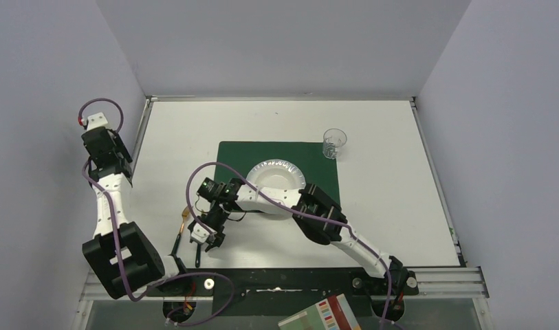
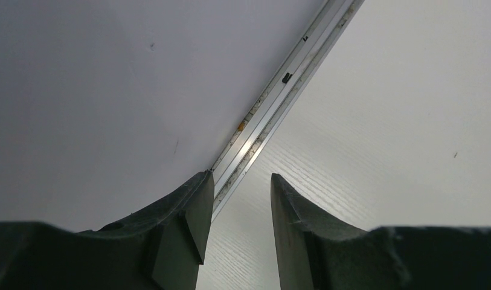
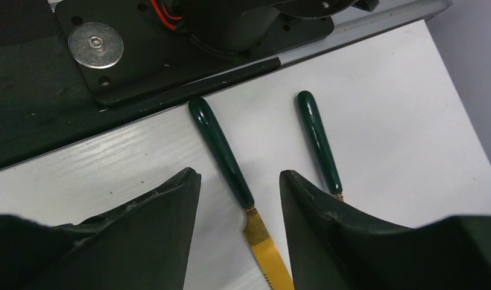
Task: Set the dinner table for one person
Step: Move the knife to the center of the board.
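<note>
Grey walls close in the white dinner table (image 1: 393,192) on three sides.

Right gripper (image 3: 240,175): jaws apart, astride a knife (image 3: 223,154) where the green handle meets the gold blade. Bare table shows on both sides of the knife, so it is not clamped. Judgement: lined up for a pinch near the balance point.

Just beside it, roughly parallel, lies a second green handle (image 3: 318,142). Its working end is cut off by the finger, so fork or spoon cannot be told.

Both lie at the near-left edge, off the green placemat (image 1: 235,155). The mat carries a paper plate (image 1: 276,175), with a clear cup (image 1: 334,142) at its far-right corner. The cutlery presumably belongs beside the plate.

Left gripper (image 2: 241,176): jaws apart, empty, held up by the left rim (image 2: 278,99), out of the way.

The knife tip runs out below the frame.
</note>
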